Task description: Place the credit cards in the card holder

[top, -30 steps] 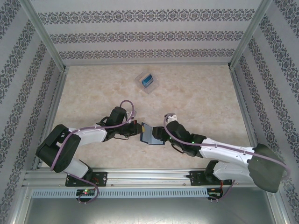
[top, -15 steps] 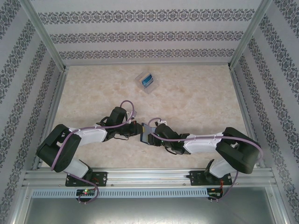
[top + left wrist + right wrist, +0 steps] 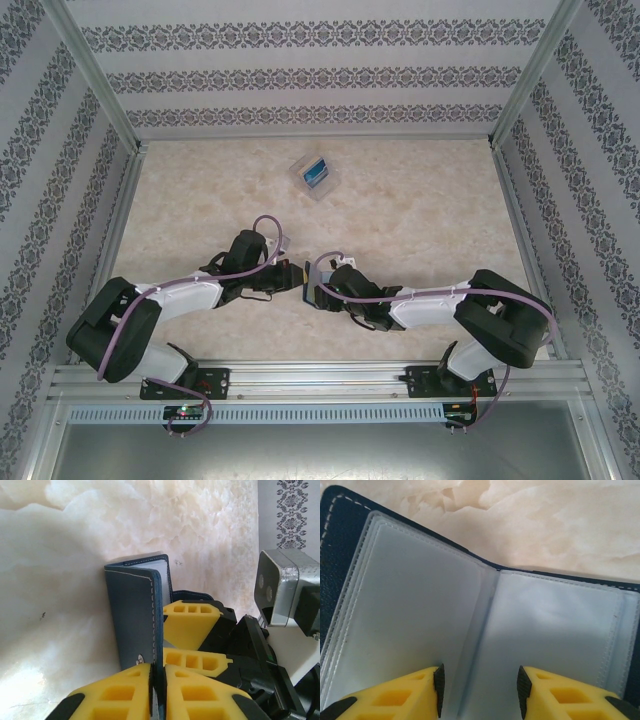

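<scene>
No card is in yet: the left gripper (image 3: pixel 158 674) seems to pinch the cover of the open card holder (image 3: pixel 135 615), fingers nearly shut, the right gripper (image 3: pixel 479 680) hangs half open and empty over its pockets, and the blue card (image 3: pixel 316 172) lies in a clear case (image 3: pixel 326 189) well behind the card holder.

card holder (image 3: pixel 312 291) near front middle of table (image 3: pixel 430 200), case (image 3: pixel 315 178) holding a card (image 3: pixel 316 171) well behind it

No legible text, brand or number found. The card holder (image 3: pixel 132 615) bears a small pale emblem at lower centre of the left wrist view, unreadable. Blue card (image 3: pixel 315 171) markings are too small to read.
</scene>
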`<state>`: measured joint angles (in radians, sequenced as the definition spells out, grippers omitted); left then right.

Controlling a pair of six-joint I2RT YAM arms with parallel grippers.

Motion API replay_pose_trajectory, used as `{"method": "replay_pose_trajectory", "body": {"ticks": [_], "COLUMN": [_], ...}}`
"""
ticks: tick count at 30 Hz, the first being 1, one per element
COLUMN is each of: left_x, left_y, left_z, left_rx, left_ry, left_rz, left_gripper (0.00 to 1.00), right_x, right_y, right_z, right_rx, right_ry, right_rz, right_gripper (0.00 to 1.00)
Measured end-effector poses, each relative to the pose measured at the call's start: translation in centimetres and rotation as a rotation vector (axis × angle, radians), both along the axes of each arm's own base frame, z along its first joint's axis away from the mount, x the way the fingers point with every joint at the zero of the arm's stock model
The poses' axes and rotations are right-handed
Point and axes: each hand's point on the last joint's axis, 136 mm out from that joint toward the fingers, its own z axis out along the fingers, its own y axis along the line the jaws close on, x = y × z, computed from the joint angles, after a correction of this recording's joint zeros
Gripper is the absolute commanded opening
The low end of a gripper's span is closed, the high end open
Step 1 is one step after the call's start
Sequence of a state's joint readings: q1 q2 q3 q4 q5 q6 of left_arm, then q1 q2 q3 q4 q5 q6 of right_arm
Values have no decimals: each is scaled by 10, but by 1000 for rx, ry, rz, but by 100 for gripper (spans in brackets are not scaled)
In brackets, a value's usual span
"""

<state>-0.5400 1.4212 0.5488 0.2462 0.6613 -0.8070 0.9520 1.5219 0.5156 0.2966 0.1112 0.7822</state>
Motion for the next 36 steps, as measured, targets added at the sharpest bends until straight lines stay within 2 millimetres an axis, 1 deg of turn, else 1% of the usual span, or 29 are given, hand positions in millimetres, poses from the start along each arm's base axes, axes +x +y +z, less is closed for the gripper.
{"method": "replay_pose_trajectory", "body": {"ticks": [1,3,5,6,12,13,14,22,23,24,25,26,28,29,33,36], "left_x": [-1,-2,-2,-2,-2,-2,-2,-2,-2,-2,-2,-2,-2,-2,-1,-1], "left_y": [0,-1,0,0,0,0,0,-2,-2,-2,-2,-2,-3,-3,-4,-3], "left_z": [-1,-4,-8,-9,-11,-11,-11,-10,-10,-10,-10,-10,-9,-8,-7,-6], "left_rx": [0,2,6,8,11,10,10,1,1,1,1,0,-8,-10,-17,-20], "left_ry": [1,9,22,27,28,26,25,25,25,24,23,23,23,20,15,6], "left_rz": [-4,-14,-16,-16,-17,-18,-18,-25,-25,-25,-26,-27,-30,-30,-28,-28], "left_gripper": [33,35,35,32,4,0,0,0,5,17,26,28,28,26,1,0], "right_x": [0,1,2,2,2,2,2,3,3,3,2,2,2,2,2,2], "right_y": [0,1,2,3,3,3,3,4,4,4,4,4,5,5,5,5], "right_z": [0,0,0,0,0,0,0,1,2,2,1,2,2,2,2,1], "right_rx": [0,-1,-1,-1,-2,-2,-2,3,3,2,1,1,-1,-1,0,0], "right_ry": [0,0,0,-1,-2,-2,-2,-8,-8,-9,-10,-11,-13,-14,-13,-11], "right_rz": [0,0,0,1,2,2,2,5,6,7,9,13,19,20,21,22], "right_gripper": [46,46,46,46,46,46,46,51,51,51,50,50,49,49,49,48]}}
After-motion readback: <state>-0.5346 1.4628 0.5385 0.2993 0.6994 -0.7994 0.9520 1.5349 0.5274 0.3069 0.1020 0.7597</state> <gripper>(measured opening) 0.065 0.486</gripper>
